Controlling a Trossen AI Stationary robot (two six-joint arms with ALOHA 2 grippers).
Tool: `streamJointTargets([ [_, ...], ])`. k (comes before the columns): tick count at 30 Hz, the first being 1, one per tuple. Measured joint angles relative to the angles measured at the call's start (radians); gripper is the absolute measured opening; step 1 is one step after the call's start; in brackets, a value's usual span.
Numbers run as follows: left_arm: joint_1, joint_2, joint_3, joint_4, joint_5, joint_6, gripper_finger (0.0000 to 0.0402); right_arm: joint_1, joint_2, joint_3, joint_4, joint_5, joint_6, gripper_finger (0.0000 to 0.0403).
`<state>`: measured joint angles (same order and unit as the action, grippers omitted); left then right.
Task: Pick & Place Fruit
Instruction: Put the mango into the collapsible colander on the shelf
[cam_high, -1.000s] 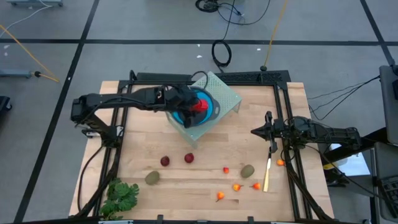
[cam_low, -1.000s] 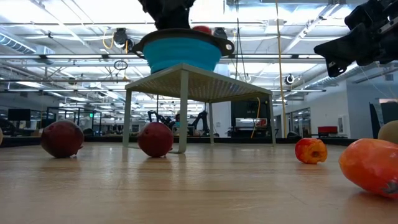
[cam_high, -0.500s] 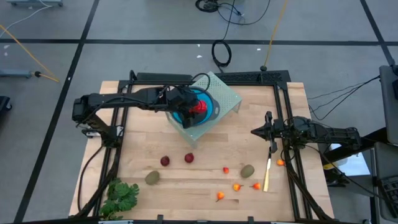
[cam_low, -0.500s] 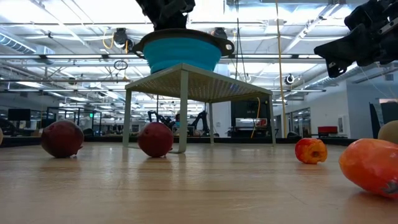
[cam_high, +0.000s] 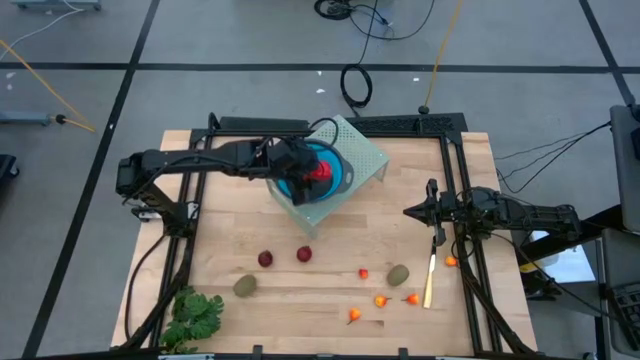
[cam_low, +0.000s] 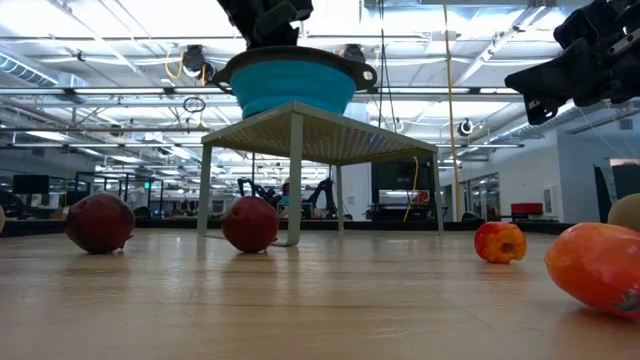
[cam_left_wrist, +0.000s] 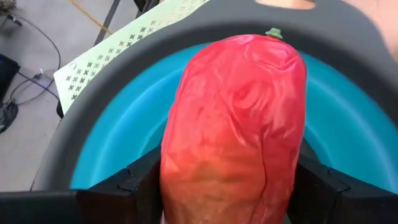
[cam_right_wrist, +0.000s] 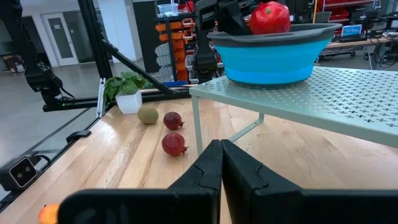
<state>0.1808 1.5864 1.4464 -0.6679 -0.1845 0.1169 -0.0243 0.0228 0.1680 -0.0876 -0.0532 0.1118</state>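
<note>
Fruit on table: two dark-red balls (cam_high: 265, 259), two olive ovals (cam_high: 245, 286) (five tiny orange).

— We seem to be in a robotics lab or industrial workshop: across the low view's background run a bright ceiling of strip lights and pipes (cam_low: 110, 60).

— Agreed; at the upper middle of the right wrist view we see shelving with orange bins (cam_right_wrist: 173, 38), and the high view's top shows a grey taped concrete floor (cam_high: 250, 40) with loose black cables (cam_high: 356, 85).
</note>
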Motion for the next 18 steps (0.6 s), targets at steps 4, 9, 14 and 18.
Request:
streamJointTargets([
  [4,0.015,0.0,0.0,-0.024,0.001,-0.02,0.0254,0.0,0.0,0.0,0.0,0.0,0.0,0.0],
  [9,0.029,0.0,0.0,-0.03,0.002,-0.034,0.0255,0.0,0.0,0.0,0.0,0.0,0.0,0.0],
  [14,0.03,0.0,0.0,-0.03,0.002,-0.023,0.0255,0.0,0.0,0.0,0.0,0.0,0.0,0.0],
  [18,0.031,0.0,0.0,-0.033,0.002,-0.044,0.0255,0.0,0.0,0.0,0.0,0.0,0.0,0.0],
])
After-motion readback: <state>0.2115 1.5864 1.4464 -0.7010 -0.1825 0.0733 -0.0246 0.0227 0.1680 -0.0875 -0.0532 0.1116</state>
